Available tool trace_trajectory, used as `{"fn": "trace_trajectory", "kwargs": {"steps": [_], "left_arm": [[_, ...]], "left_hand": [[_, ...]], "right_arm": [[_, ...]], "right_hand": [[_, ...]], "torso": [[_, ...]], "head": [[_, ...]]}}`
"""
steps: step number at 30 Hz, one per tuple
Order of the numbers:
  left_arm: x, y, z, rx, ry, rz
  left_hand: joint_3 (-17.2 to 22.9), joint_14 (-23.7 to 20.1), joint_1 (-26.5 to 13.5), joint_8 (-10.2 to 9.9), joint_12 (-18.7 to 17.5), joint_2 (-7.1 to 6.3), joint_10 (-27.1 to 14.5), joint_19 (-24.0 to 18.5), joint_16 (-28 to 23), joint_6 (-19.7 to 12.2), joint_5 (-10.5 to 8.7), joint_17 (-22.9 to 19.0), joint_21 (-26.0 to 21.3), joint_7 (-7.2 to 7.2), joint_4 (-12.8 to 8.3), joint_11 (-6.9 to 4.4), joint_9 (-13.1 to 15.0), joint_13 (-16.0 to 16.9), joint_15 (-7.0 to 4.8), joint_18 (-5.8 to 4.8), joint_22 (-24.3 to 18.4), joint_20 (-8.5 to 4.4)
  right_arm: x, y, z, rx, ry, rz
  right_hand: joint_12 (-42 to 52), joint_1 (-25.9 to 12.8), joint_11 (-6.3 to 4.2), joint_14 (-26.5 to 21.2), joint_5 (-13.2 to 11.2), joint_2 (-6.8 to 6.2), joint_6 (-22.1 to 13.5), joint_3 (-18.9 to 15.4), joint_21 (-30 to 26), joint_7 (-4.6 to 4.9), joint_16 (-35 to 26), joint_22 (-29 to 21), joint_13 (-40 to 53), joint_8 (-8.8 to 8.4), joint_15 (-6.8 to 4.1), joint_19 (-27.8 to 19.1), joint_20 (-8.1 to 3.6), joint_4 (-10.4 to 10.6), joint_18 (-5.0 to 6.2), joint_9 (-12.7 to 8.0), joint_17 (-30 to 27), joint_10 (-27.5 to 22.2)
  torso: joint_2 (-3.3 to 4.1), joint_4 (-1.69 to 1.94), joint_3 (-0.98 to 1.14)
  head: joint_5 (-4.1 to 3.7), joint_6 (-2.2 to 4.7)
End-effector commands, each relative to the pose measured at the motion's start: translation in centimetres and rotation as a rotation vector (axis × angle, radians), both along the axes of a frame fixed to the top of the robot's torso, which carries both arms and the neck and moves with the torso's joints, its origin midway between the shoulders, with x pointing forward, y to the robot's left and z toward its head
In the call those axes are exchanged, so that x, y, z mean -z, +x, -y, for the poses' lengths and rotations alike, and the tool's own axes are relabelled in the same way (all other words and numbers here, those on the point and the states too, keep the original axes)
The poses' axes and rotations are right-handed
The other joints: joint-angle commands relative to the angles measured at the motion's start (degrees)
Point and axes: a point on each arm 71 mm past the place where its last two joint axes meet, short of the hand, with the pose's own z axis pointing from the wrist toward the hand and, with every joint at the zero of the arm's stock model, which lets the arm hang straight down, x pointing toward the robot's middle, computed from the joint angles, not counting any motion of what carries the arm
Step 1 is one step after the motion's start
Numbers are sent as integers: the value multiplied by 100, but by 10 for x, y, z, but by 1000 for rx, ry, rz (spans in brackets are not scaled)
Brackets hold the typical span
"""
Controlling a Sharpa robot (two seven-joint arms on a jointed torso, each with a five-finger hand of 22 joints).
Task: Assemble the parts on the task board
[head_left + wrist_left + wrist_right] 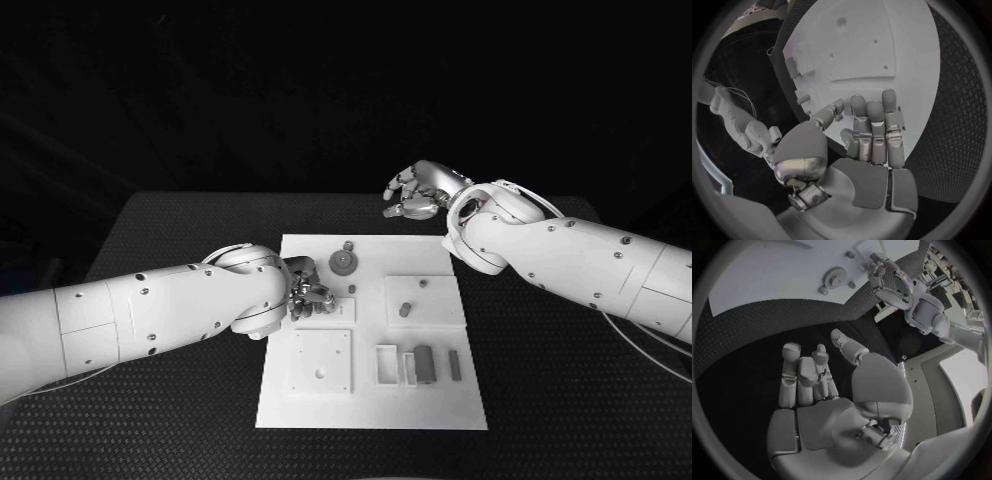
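The white task board (372, 400) lies flat in the middle of the black desk (173, 420), its long side running away from the robot. Nearest the robot on the board, a square raised plate (319, 362) sits on the left, and beside it on the right stands a row of narrow upright parts (421, 365) close together, apart from one another by thin gaps. Further up, a second square plate (421, 298) carries a small peg (405, 309) standing on it. Beyond that, near the board's far left, a round disc-shaped part (343, 262) rests on the board.

The left hand (306, 292) hovers at the board's left edge, level with the middle plates, palm toward the board. In the left wrist view its fingers (873, 127) lie side by side, gently curled over the white surface, thumb apart; nothing shows between them, though whether the fingertips touch the board cannot be told.

Farthest away, the right hand (418, 190) is raised over the bare desk beyond the board's far right corner, well apart from every part. Its fingers (801, 375) are loosely bent, close together and hold nothing.
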Motion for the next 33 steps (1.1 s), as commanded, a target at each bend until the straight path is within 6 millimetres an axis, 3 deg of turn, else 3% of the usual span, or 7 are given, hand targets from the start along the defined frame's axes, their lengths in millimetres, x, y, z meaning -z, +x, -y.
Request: {"fn": "trace_trajectory", "kwargs": {"steps": [1,4,16,19,22,27,33], "left_arm": [[3,-2,2,22,8,-14],[2,-1,2,19,7,-9],[2,-1,2,15,-4,-5],[2,-1,2,14,-4,-5],[2,0,1,10,-4,-3],[2,0,0,7,-5,-2],[2,1,0,6,-6,-2]], "left_hand": [[-17,-43,-17,-46,27,-58,-117,30,45,433,-39,-18,-32,-406,47,-71,-14,-8,6,-83,10,8],[-354,-71,-120,-46,61,77,-137,21,107,423,159,-84,-48,-404,-57,-71,15,-21,6,-82,57,9],[-481,-89,-213,-68,90,69,-148,34,170,430,-65,-189,-104,-412,56,-78,30,-58,-4,-83,74,-1],[-490,-95,-218,-75,101,46,-151,41,194,434,-226,-226,-125,-415,99,-81,36,-72,-8,-83,81,-6],[-499,-106,-224,-88,119,6,-158,52,236,437,-569,-291,-161,-418,175,-84,46,-96,-12,-83,95,-8],[-511,-125,-247,-111,152,-97,-168,71,310,446,-1383,-405,-230,-425,343,-90,65,-139,-21,-83,123,-18],[-533,-133,-275,-119,167,-161,-171,81,340,450,-1603,-450,-259,-426,423,-92,73,-156,-24,-83,136,-19]], "right_arm": [[0,-1,-1,-9,-5,-8],[0,-1,-1,-9,-5,-8],[1,0,-2,-10,-5,-10],[1,0,-2,-10,-5,-10],[1,0,-2,-8,-5,-9],[1,0,-2,-8,-6,-10],[1,1,-1,-7,-7,-11]], "right_hand": [[5,-7,-30,-34,22,69,10,-13,-12,43,1,105,-10,20,-25,-50,-6,-17,226,-10,-9,-14],[5,-8,-31,-34,22,69,10,-14,-12,43,1,105,-10,20,-25,-50,-6,-17,226,-10,-9,-14],[5,-8,-31,-35,23,72,11,-14,-12,43,1,105,-11,20,-25,-51,-6,-17,226,-11,-9,-15],[5,-8,-31,-36,23,72,11,-15,-12,43,1,105,-11,20,-25,-51,-6,-17,226,-11,-9,-15],[5,-8,-31,-36,23,73,11,-15,-12,43,1,105,-11,20,-26,-51,-6,-17,226,-11,-9,-15],[5,-8,-31,-36,23,73,11,-15,-12,43,1,105,-11,20,-26,-52,-6,-17,226,-11,-9,-16],[5,-8,-31,-37,23,75,12,-16,-12,43,1,105,-12,20,-26,-52,-5,-17,226,-11,-9,-16]], "torso": [[0,2,-2],[1,4,-2],[0,1,-2],[0,2,-2],[1,2,-4],[-1,2,-5],[-1,1,-6]], "head": [[-3,0],[-2,1],[0,7],[-4,7],[-5,5],[-4,11],[-5,12]]}}
